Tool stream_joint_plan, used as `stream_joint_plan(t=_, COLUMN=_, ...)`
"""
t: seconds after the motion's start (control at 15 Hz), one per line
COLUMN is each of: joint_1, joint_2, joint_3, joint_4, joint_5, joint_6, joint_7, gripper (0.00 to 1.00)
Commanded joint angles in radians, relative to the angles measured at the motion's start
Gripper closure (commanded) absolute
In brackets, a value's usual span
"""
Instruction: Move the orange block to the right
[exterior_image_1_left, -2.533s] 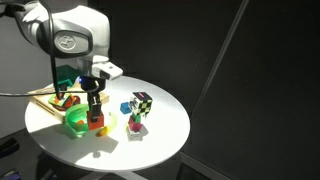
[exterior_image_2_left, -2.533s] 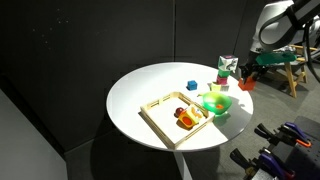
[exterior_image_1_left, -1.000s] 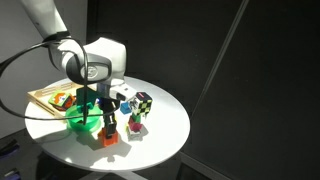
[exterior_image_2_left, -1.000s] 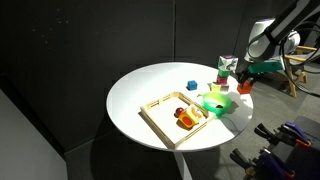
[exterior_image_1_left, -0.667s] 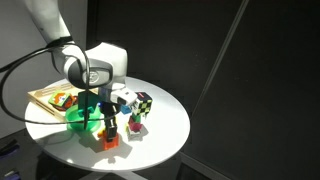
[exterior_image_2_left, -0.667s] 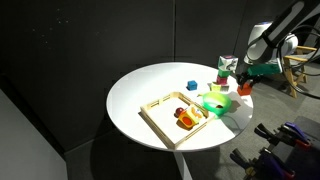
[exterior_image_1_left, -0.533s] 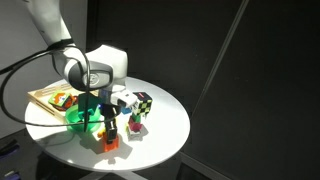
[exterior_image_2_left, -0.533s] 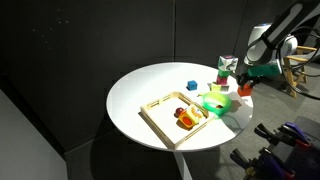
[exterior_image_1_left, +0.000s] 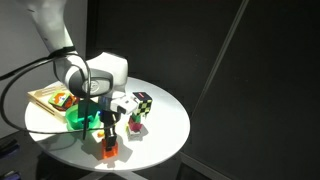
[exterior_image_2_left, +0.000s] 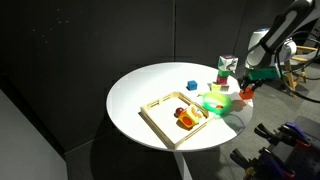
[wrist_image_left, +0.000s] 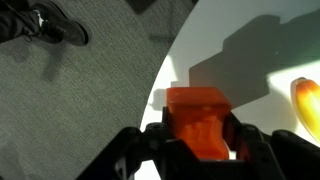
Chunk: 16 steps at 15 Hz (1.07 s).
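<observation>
The orange block (wrist_image_left: 202, 118) is a small plain orange cuboid held between the fingers of my gripper (wrist_image_left: 200, 130), which is shut on it. In an exterior view the block (exterior_image_1_left: 108, 150) hangs at the round white table's (exterior_image_1_left: 160, 135) near edge, below the gripper (exterior_image_1_left: 107, 143). In an exterior view the block (exterior_image_2_left: 246, 92) and gripper (exterior_image_2_left: 247, 88) are at the table's rim, just beyond the green bowl (exterior_image_2_left: 214, 102). The wrist view shows the block over the table edge with grey carpet beyond.
A wooden tray (exterior_image_2_left: 172, 116) with coloured pieces lies beside the green bowl (exterior_image_1_left: 82, 118). A multicoloured checkered cube (exterior_image_1_left: 141, 102), a small blue block (exterior_image_2_left: 191, 85) and a yellow-pink piece (exterior_image_1_left: 134, 125) stand on the table. Chairs and gear stand beyond the table (exterior_image_2_left: 290, 70).
My gripper has carried the orange block from beside the green bowl outward toward the table's edge, moving steadily away from the bowl and lower in view.
</observation>
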Motion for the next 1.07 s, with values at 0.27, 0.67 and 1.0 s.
stream_joint_plan(t=0.27, joint_1=0.025, joint_2=0.021, joint_3=-0.022, joint_4=0.017, joint_5=0.02, joint_6=0.007, joint_7=-0.002, gripper=0.69)
stream_joint_plan(t=0.67, joint_1=0.034, joint_2=0.018, joint_3=-0.026, joint_4=0.015, joint_5=0.017, joint_6=0.005, joint_7=-0.006, gripper=0.03)
stream_joint_plan(t=1.0, joint_1=0.039, joint_2=-0.024, joint_3=-0.014, joint_4=-0.015, joint_5=0.01, joint_6=0.004, joint_7=-0.042, gripper=0.0)
